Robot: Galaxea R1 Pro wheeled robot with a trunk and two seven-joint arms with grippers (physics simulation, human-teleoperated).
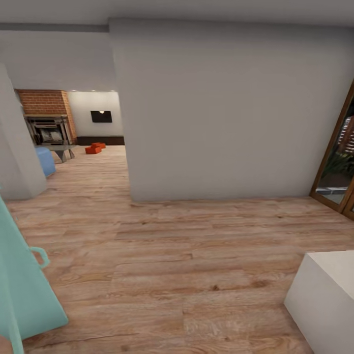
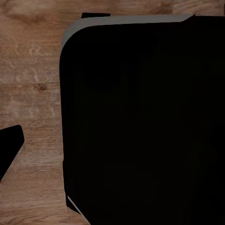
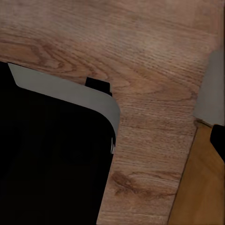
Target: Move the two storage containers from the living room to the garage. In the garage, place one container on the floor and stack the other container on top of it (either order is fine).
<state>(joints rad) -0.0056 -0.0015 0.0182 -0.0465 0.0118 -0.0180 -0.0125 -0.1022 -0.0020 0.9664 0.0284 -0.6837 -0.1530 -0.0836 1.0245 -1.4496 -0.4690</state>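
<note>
The two storage containers, one (image 1: 92, 150) and the other (image 1: 100, 145), are small orange-red bins side by side on the light wood floor of the living room (image 1: 88, 162). They are far ahead, through the opening at the left. Near them are a brick chimney with a dark fireplace (image 1: 48, 129), a glass table (image 1: 62, 150), a blue sofa (image 1: 45, 161) and a wall TV (image 1: 101, 116). The garage is out of view. Both wrist views look down on wood planks and a dark rounded body, seen in the left wrist view (image 2: 140, 117) and the right wrist view (image 3: 51, 154).
A broad white wall (image 1: 221, 113) fills the way straight ahead. A white wall corner (image 1: 14, 147) bounds the opening on the left. A teal object with a handle (image 1: 24, 285) stands close at the left and a white block (image 1: 324, 295) at the lower right. A wood-framed glass door (image 1: 339, 167) is at the right.
</note>
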